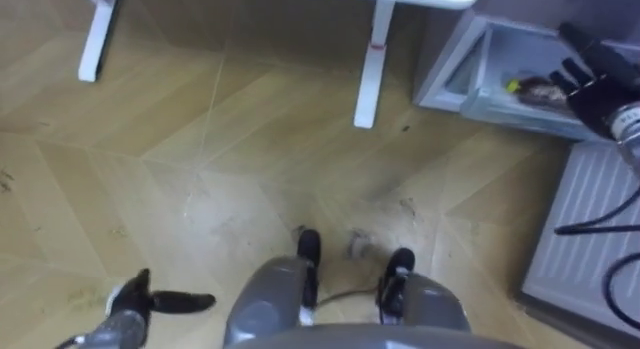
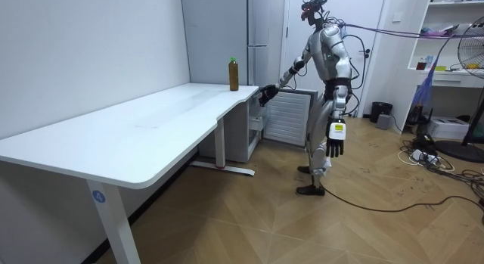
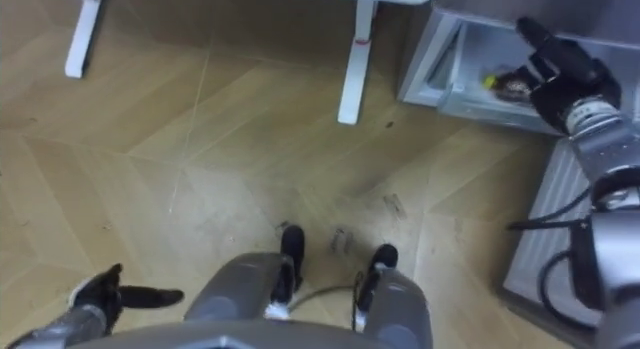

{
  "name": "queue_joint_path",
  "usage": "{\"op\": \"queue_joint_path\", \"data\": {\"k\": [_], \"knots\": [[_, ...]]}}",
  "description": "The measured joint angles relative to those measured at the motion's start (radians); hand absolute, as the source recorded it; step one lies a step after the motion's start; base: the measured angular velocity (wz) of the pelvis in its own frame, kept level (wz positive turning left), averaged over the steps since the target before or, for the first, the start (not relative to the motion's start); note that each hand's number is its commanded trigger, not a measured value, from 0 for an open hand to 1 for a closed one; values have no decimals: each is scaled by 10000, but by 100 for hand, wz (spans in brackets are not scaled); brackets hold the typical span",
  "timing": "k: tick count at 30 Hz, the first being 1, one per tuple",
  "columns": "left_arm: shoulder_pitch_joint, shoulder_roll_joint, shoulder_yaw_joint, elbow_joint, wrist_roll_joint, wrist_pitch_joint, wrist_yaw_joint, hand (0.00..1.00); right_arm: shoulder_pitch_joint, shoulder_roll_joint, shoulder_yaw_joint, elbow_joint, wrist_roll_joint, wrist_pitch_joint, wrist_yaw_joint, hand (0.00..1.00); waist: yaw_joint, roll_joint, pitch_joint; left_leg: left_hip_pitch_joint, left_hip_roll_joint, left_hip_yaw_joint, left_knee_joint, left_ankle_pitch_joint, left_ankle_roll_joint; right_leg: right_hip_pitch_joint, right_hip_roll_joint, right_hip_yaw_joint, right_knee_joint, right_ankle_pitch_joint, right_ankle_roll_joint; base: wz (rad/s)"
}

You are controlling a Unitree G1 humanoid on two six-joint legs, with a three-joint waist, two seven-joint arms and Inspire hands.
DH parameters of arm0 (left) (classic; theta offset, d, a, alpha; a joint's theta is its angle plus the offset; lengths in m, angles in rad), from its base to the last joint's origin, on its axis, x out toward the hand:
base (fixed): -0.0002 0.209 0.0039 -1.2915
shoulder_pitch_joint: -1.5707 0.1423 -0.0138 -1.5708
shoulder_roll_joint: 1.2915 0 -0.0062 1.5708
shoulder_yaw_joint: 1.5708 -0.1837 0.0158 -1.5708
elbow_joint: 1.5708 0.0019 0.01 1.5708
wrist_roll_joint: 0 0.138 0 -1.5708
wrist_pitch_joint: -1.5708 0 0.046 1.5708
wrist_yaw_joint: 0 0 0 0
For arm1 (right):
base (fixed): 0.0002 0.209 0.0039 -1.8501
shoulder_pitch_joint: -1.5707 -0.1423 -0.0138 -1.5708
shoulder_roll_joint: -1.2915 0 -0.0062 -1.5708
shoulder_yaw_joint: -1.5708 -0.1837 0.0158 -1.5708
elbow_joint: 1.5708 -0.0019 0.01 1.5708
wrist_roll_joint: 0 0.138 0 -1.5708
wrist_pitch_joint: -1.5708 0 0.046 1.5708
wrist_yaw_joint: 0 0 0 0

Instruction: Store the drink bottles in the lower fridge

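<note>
Room view: one drink, a green-capped bottle [image 2: 234, 74] of brown liquid, stands upright on the white surface [image 2: 151, 120] at the corner nearest the tall grey fridge [image 2: 261, 29], so its long axis is vertical. The robot stands on the wooden floor [image 1: 200, 139] facing the open lower fridge [image 1: 478, 67], beside the swung-out white door [image 2: 291, 116]. Its right hand [image 1: 592, 81] is extended to the mouth of that compartment, fingers straight and spread, holding nothing. From this hand the bottle lies above and toward the room view's left, on top of the surface, while the hand sits below the level of the surface's edge. The left hand [image 1: 140, 304] hangs by the thigh, fingers straight and empty, well apart from the bottle, so the right hand is clearly the nearer one. In the eye views the surface is cut off at its rim and legs. A small yellow-and-dark object [image 1: 532, 87] in the compartment looks like a bottle lying on its side.
</note>
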Motion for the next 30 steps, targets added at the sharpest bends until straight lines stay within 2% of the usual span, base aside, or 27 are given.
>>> {"op": "queue_joint_path", "data": {"k": [5, 7, 10, 11, 13, 18, 20, 23, 27, 29, 30], "knots": [[112, -10, 209, -381, -21, -31, -119, 0, 601, 6, -135, -126, -614, -67, 42, 0, -407, -66, -100, 641, 49, 0, -269, 0, -41, 717, 114, -61, -403, 57, 17, 0], [109, -52, 274, -423, -16, -98, -119, 0, 1363, 17, -159, -479, -1314, -217, 111, 0, -499, -118, -179, 1053, 56, -31, -460, -8, -61, 1185, 157, -137, -656, 80, 36, 5], [164, -104, 513, -463, -18, -104, -109, 0, 2184, 166, -285, -629, -1740, -256, 102, 0, -558, -189, -219, 1559, 67, -43, -691, -38, -102, 1726, 235, -124, -985, 112, 70, 0], [204, -102, 532, -497, -42, -109, -81, 0, 2646, 363, -283, -810, -1852, -394, 97, 0, -645, -227, -245, 1741, 87, -57, -772, -52, -123, 1938, 279, -145, -1134, 126, 75, 0], [307, -128, 537, -619, -23, -155, -43, 0, 3197, 716, -286, -934, -2163, -399, 88, 0, -724, -277, -270, 1978, 87, -81, -886, -73, -147, 2174, 308, -163, -1251, 120, 83, 0], [387, -248, 546, -592, 76, -252, -20, 0, 4497, 1627, -273, -1066, -3321, -405, -149, 0, -830, -283, -273, 2392, 81, -116, -1018, -161, -176, 2632, 344, -177, -1437, 62, 128, 0], [431, -425, 566, -501, 248, -342, 174, 0, 5141, 2059, -261, -1095, -3950, -450, -394, 0, -849, -245, -246, 2585, 76, -121, -1091, -195, -177, 2885, 356, -208, -1577, 55, 143, 0], [621, -659, 565, -512, 234, -436, 416, 0, 5570, 2508, -250, -1048, -4700, -501, -722, 0, -872, -179, -216, 2782, 73, -112, -1118, -272, -183, 3092, 371, -177, -1635, 13, 185, 0], [761, -957, 725, -423, 238, -572, 635, 0, 5986, 3310, -258, -808, -5848, -888, -1607, 0, -915, -170, -193, 3047, 105, -127, -1142, -368, -216, 3417, 424, -191, -1798, -16, 188, 0], [800, -1228, 1017, -239, 253, -735, 674, 0, 6200, 3545, -261, -804, -6253, -994, -2052, 0, -957, -125, -191, 3139, 101, -129, -1132, -430, -216, 3541, 426, -178, -1853, -41, 206, 0], [812, -1248, 1017, -223, 253, -742, 711, 0, 6270, 3590, -260, -804, -6378, -1050, -2142, 0, -971, -124, -183, 3170, 101, -127, -1144, -438, -217, 3586, 430, -174, -1889, -41, 207, 0]]}}
